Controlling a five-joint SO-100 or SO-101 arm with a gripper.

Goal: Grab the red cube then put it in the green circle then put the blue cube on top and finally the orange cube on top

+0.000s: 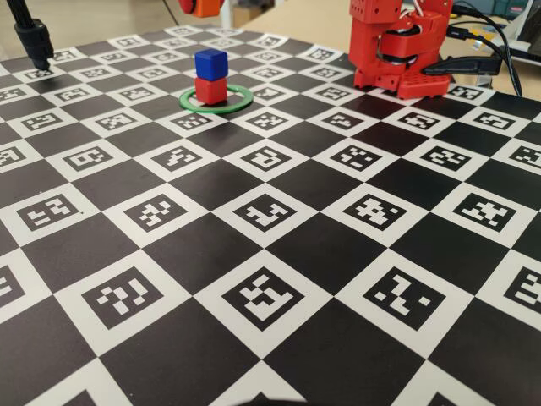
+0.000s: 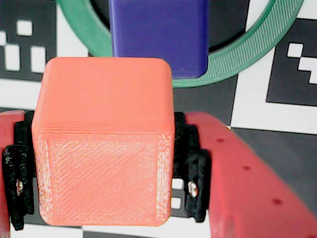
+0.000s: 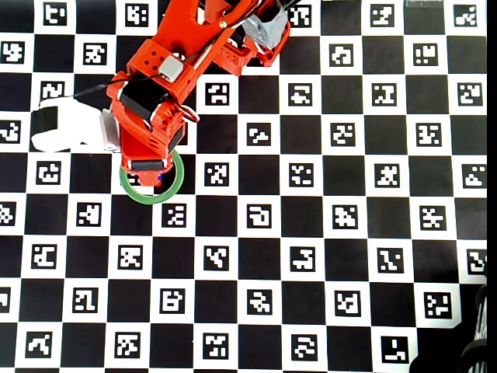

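Surface: desk (image 1: 279, 355), black-white marker checkerboard | On it: green circle (image 1: 239, 103) below and ahead of jaws | red cube (image 1: 210, 90) inside the ring | arm base (image 1: 397, 78)

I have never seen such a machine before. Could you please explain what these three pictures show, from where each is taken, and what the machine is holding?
It is a small red robot arm on a checkered board. One camera stands beside the board, one rides on the wrist, one looks straight down. Inside a green circle a blue cube sits on a red cube. In the wrist view the gripper clamps an orange cube just above them.
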